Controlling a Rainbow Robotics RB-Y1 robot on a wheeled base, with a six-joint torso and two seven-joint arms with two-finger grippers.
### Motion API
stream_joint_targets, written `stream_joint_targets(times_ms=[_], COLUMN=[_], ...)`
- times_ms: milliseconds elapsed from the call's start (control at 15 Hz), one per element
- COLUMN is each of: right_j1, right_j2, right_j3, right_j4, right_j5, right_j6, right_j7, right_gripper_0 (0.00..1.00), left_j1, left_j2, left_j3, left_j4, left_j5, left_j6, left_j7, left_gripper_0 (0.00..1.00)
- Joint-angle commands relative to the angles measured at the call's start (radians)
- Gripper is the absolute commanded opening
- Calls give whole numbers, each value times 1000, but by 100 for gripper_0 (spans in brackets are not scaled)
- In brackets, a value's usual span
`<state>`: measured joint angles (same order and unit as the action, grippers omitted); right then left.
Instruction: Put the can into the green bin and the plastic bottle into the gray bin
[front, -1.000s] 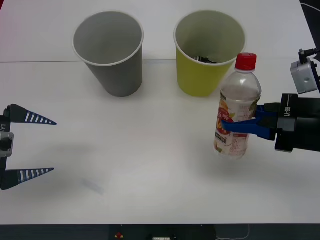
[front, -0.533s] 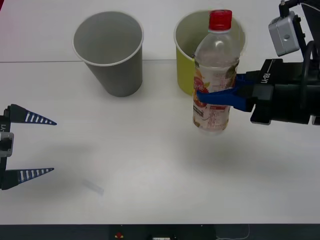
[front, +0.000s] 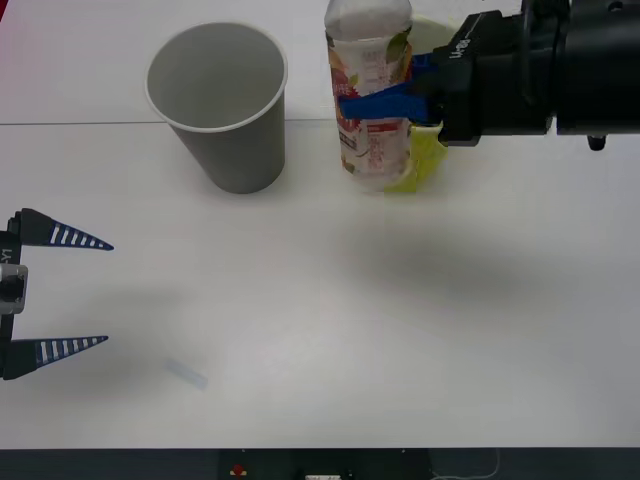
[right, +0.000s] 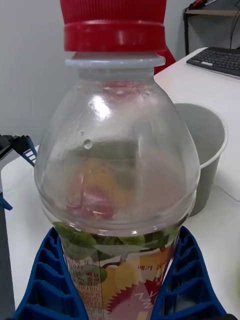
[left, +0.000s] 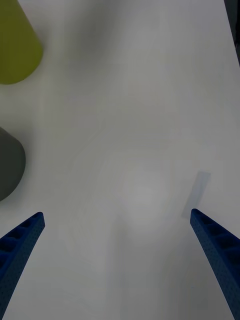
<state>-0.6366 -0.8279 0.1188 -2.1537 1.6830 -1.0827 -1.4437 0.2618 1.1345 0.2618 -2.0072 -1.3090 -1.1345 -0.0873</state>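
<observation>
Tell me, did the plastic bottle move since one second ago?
Yes. The right gripper carried the plastic bottle up and leftward, toward the gray bin.

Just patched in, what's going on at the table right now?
The right end effector is shut on the plastic bottle, holding it upright in the air in front of the green bin and beside the gray bin, which stands to the robot's left of it. The bottle is not yet in either bin. The left end effector waits open near the table's left edge, holding nothing.
</observation>
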Motion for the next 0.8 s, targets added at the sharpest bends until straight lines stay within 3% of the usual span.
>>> stream_joint_targets(times_ms=[67, 200, 467, 800], right_j1=[-169, -275, -449, -607], right_j2=[10, 62, 231, 421], right_j3=[101, 151, 159, 176], right_j4=[130, 241, 434, 719], right_j5=[27, 50, 231, 405], right_j6=[-2, -19, -172, -166], right_j7=[0, 2, 2, 43], right_gripper_0=[0, 0, 0, 0], left_j1=[0, 0, 0, 0], left_j2=[0, 0, 0, 0], left_j3=[0, 0, 0, 0], left_j4=[0, 0, 0, 0], left_j5=[0, 0, 0, 0], left_j6=[0, 0, 0, 0], left_j7=[0, 0, 0, 0], left_gripper_0=[100, 100, 100, 100])
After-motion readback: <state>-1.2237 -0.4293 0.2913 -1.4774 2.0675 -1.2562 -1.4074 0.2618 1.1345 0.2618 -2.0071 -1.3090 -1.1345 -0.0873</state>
